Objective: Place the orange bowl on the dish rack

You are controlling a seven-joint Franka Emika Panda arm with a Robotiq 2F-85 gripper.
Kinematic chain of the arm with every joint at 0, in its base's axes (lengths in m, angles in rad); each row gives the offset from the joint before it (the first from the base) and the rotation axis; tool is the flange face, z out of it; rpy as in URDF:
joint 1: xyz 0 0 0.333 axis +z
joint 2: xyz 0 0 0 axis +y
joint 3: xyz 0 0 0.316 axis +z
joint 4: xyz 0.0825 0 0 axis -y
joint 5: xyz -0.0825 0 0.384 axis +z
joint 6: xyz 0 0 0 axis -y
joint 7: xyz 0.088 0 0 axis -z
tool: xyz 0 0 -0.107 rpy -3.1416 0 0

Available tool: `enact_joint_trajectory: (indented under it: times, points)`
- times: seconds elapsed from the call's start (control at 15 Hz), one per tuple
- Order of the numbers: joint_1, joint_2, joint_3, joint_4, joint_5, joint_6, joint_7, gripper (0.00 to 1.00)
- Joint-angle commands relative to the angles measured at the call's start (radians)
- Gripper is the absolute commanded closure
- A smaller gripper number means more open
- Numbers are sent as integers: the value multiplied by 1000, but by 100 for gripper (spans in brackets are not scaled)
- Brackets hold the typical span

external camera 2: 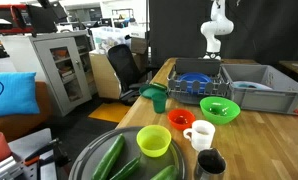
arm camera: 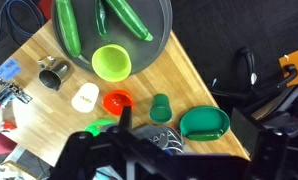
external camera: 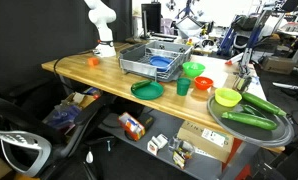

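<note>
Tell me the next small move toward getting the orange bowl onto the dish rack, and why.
Probably lower the gripper toward the orange bowl. The bowl sits on the table between the white mug and the green cup, outside the dish rack, and the wrist view shows it ungrasped.

Wrist view: gripper (arm camera: pixel 129 138) is appearing only as a dark, blurred mass along the bottom edge, so the gap between its jaws is not reading. It is hiding nearly all of the dish rack (arm camera: pixel 171 142); only a scrap of wire and blue is showing through. Top edge is cropping the round tray (arm camera: pixel 155 55) and its green vegetables (arm camera: pixel 67 25). In an exterior view the bottom edge is cutting off a metal cup (external camera 2: pixel 211 166)
</note>
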Motion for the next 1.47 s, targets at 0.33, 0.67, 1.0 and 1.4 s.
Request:
enact_joint_trajectory:
  times: [0.33, 0.67, 1.0, 1.4]
  points:
    - [2, 1, -2, 3, -2, -3, 1, 0]
    - [2, 5, -2, 4, 1, 0, 3, 0]
    - [-27, 30, 4, -4, -2, 29, 50, 0]
    - [-71, 149, -5, -23, -7, 138, 96, 0]
